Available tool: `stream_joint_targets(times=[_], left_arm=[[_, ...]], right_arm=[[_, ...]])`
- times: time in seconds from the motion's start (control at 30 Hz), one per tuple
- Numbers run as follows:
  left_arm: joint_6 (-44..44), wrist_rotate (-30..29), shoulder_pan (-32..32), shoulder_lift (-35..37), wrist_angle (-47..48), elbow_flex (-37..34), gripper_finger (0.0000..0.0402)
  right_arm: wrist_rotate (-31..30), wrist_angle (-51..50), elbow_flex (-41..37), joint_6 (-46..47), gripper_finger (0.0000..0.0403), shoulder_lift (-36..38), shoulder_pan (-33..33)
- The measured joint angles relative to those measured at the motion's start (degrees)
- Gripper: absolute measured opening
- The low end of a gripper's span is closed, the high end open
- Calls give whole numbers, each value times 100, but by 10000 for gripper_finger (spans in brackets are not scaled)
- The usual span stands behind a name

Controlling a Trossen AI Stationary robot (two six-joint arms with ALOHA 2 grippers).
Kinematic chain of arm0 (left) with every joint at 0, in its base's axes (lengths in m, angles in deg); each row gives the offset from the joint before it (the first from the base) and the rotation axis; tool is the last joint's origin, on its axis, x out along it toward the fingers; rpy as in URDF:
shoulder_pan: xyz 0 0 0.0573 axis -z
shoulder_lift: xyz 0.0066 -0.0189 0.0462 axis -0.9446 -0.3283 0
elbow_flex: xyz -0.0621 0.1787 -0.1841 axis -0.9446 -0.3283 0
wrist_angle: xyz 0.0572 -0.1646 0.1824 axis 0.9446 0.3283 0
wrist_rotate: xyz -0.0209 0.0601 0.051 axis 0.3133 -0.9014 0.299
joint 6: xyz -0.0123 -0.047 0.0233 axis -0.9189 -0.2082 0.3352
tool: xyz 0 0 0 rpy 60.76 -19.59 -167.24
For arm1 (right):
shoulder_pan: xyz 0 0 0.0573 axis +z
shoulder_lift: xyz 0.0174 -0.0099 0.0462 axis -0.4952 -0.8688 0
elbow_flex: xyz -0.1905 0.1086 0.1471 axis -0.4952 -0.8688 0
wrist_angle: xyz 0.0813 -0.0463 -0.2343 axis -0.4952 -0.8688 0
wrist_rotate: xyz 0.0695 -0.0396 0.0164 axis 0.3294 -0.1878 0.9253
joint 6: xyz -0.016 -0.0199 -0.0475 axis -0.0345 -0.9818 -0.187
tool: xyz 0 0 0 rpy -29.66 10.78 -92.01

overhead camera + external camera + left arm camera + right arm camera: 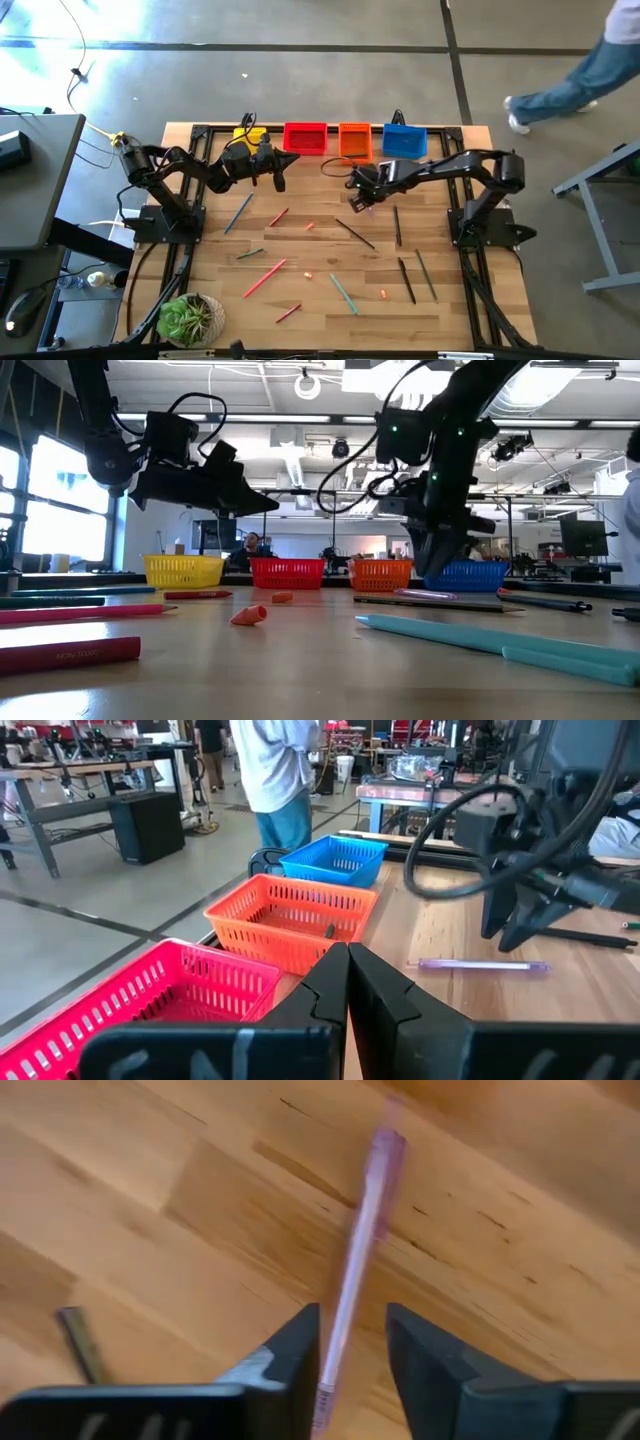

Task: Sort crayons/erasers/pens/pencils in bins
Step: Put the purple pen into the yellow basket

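Observation:
Four bins stand in a row at the table's far edge: yellow (250, 135), red (305, 138), orange (354, 140) and blue (404, 140). A pale purple pen (360, 1230) lies flat on the table in front of the orange bin. My right gripper (352, 1350) is open, points down and stands low over the pen, one finger on each side of it. My left gripper (348, 980) is shut and empty, in the air in front of the yellow and red bins (278, 178). Small orange-pink erasers (309, 226) (307, 274) (383, 294) lie on the wood.
Blue, red, teal and dark sticks lie scattered over the table's middle and near half (265, 277) (344, 293) (407, 280). A potted plant (190, 318) stands at the near left corner. A person (570, 80) walks beyond the table's far right.

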Motion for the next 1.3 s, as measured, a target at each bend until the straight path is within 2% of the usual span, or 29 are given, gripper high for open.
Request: stream_joint_targets(times=[0.17, 0.37, 0.7, 0.8, 1.03, 1.2, 1.3], left_arm=[[-27, 1, 0, 0, -1, 0, 0], [-33, 1, 0, 0, -1, 0, 0], [-248, 4, 0, 0, -1, 0, 0], [-361, 5, 0, 0, -1, 0, 0], [-519, 53, -12, 0, 2, 0, 0], [-1049, 856, -172, 0, 27, 121, 0], [-1315, 1419, -184, 0, 38, 264, 0]], right_arm=[[-2, 31, -9, 3, 129, -303, 0], [6, 24, 13, 2, 115, -598, -24], [68, 28, 2, -403, 21, -633, -28], [101, 40, -7, -629, 7, -520, -31], [180, 12, -29, -1253, 15, 282, -123], [91, 440, -31, -2259, 14, 834, -251], [360, 1434, -85, -3082, 14, 889, -384]])
